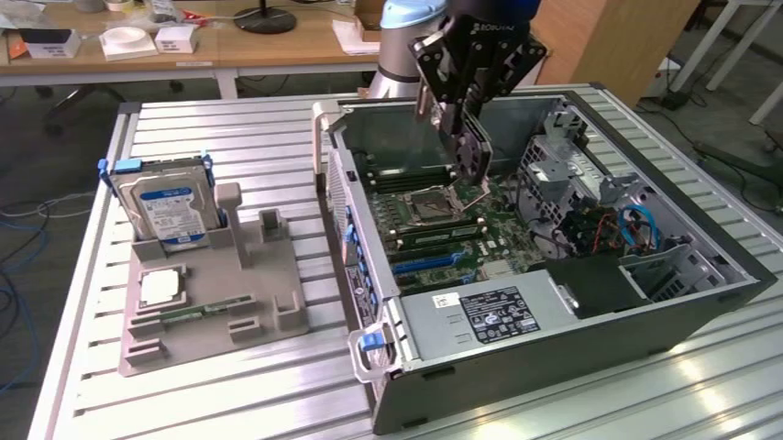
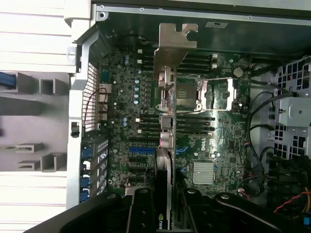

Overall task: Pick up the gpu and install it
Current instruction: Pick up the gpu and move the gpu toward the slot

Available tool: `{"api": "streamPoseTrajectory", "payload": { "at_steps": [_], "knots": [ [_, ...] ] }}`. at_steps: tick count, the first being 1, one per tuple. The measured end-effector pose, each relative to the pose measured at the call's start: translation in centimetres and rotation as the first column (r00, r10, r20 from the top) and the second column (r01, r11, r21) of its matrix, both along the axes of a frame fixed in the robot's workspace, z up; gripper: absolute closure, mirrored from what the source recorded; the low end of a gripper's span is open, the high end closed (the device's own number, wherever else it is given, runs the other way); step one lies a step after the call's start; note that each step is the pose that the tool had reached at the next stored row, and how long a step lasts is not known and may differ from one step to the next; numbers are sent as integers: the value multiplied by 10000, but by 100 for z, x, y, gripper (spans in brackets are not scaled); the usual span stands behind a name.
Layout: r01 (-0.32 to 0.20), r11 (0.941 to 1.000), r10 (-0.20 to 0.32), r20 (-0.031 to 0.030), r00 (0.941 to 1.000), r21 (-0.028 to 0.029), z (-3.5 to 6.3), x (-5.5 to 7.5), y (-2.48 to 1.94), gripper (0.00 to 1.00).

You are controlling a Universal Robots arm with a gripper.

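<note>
- At the exterior view's left, one grey holder (image 1: 263, 302) was seen on the slatted table (image 1: 245, 128).
- One hard drive (image 1: 169, 209) with a blue label was stood upright in the holder. One processor chip (image 1: 160, 287) and one memory stick (image 1: 202, 312) were laid flat in it.
- No graphics card was left in the holder, so the pick-up was judged done.
- Further right, one open computer case (image 1: 575, 362) was laid on its side, with one motherboard (image 2: 228, 141) exposed inside.
- One gripper (image 1: 471, 147) was hung over the case, above the middle of the motherboard.
- Its fingers were clamped on the one graphics card (image 2: 164, 165), which was held edge-on. The silver bracket (image 2: 172, 46) was pointed away from the fingers, off to the side.
- The card was held over the processor socket (image 2: 187, 94) and the memory slots, and also across the blue slot (image 2: 146, 150).
- Whether its lower edge was touching the board could not be told.
- The card was not seated in any slot, so the installing was judged left undone.
</note>
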State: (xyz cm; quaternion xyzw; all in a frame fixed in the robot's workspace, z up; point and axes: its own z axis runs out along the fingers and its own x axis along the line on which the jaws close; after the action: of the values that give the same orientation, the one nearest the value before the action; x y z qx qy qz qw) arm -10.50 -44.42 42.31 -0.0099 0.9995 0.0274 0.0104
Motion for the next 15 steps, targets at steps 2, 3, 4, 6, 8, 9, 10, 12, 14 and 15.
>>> {"api": "streamPoseTrajectory", "payload": {
  "at_steps": [2,3,4,6,8,9,10,12,14,15],
  "knots": [
    [4,10000,-4,0,10000,0,-1,17,0,74],
    [5,10000,-5,0,10000,0,-2,26,0,74],
    [7,10000,-7,1,10000,0,-2,34,0,74],
    [9,10000,-9,0,10000,-1,-2,48,0,74],
    [10,10000,-10,0,10000,0,-4,63,0,74],
    [10,10000,-10,0,10000,0,-4,71,0,74],
    [11,10000,-11,0,10000,-1,-4,78,0,74],
    [11,10000,-11,1,10000,0,-5,91,0,74],
    [13,10000,-13,0,10000,0,-6,104,0,74],
    [14,10000,-14,0,10000,-1,-6,112,0,74]
  ]
}}
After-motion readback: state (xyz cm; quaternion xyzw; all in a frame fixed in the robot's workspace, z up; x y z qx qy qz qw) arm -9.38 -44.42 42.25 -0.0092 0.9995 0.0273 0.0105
